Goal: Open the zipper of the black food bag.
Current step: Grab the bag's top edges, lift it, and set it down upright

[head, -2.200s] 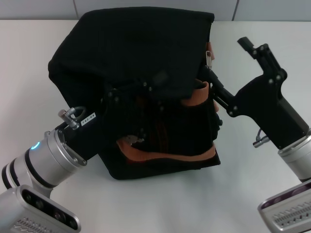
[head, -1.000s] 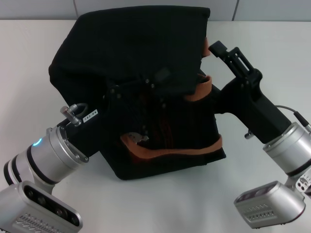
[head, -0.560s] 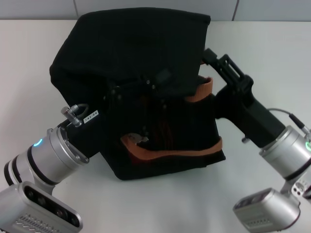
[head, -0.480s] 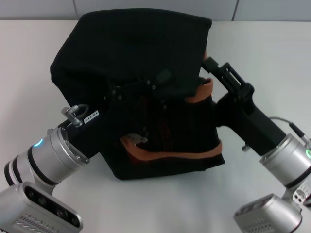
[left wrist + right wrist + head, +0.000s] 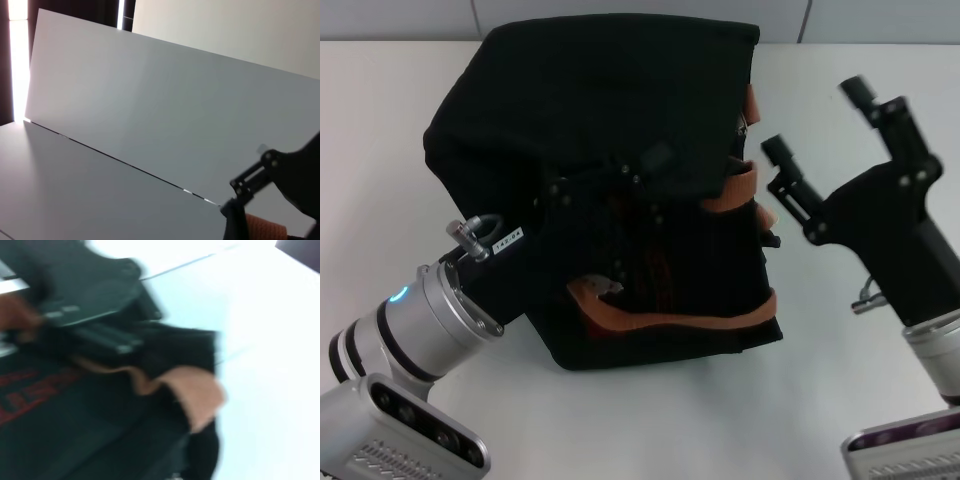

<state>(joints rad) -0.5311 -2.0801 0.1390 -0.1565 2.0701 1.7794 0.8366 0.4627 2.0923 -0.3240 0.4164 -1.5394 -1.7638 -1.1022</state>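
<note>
The black food bag [image 5: 600, 110] stands tilted on the white table, its top flap slumped over the front. Two orange-brown straps [image 5: 738, 190] show on its near and right sides. A small silvery zipper pull [image 5: 742, 122] hangs at the bag's upper right edge. My left gripper [image 5: 610, 200] is pressed into the bag's front fabric, dark against dark. My right gripper [image 5: 817, 120] is open to the right of the bag, a little clear of the pull, with nothing between its fingers. The right wrist view is blurred and shows black fabric, a strap [image 5: 190, 390] and a red mark [image 5: 25, 390].
The white table [image 5: 840, 380] runs all around the bag, with a grey wall [image 5: 410, 20] along its far edge. The left wrist view shows the wall [image 5: 175, 100], the table, part of my black gripper and a bit of orange strap [image 5: 265, 231].
My right gripper was close against the bag's right edge by the zipper pull. It has now drawn back to the right. The left arm and bag hold still.
</note>
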